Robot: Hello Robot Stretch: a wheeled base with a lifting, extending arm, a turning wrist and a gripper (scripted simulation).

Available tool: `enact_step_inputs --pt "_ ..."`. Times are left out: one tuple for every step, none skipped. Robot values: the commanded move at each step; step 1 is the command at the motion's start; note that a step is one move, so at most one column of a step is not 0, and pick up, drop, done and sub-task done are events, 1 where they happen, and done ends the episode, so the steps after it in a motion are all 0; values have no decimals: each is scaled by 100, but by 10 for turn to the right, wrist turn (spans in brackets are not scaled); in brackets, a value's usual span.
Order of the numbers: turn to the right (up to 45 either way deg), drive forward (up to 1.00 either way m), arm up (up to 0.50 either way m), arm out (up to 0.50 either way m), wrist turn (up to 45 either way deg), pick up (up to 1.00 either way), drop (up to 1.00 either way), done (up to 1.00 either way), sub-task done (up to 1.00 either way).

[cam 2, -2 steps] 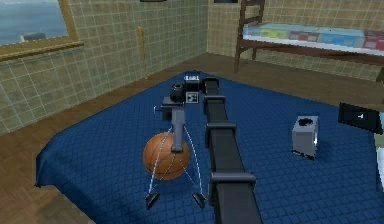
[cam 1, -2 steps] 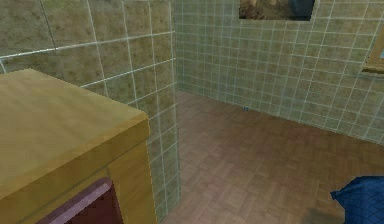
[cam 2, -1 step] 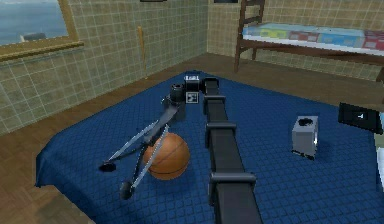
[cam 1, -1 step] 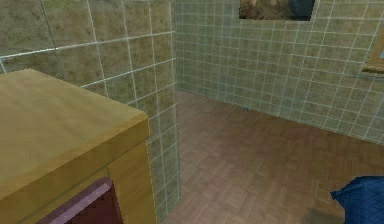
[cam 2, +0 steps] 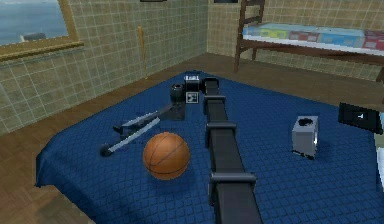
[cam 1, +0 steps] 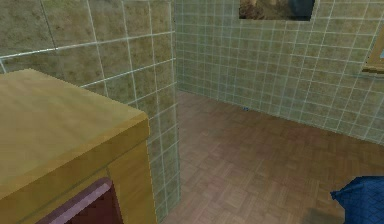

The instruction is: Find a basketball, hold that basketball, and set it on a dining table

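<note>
Risk: gripper (cam 2: 125, 135), grip state untellable, lies at ball's (cam 2: 166, 155) 10 o'clock; a sideways nudge could roll it off blue bed (cam 2: 290, 185).

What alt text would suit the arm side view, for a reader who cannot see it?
An orange basketball lies on a blue bed cover, just left of the robot's dark arm; the claw shows farther up, left of the ball. A small grey box sits right of the arm, and a bunk bed stands behind.
</note>
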Motion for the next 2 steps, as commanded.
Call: enact_step_inputs --pt "0 0 0 0 450 0 0 0 0" --pt "0 0 0 0 180 0 0 0 0"
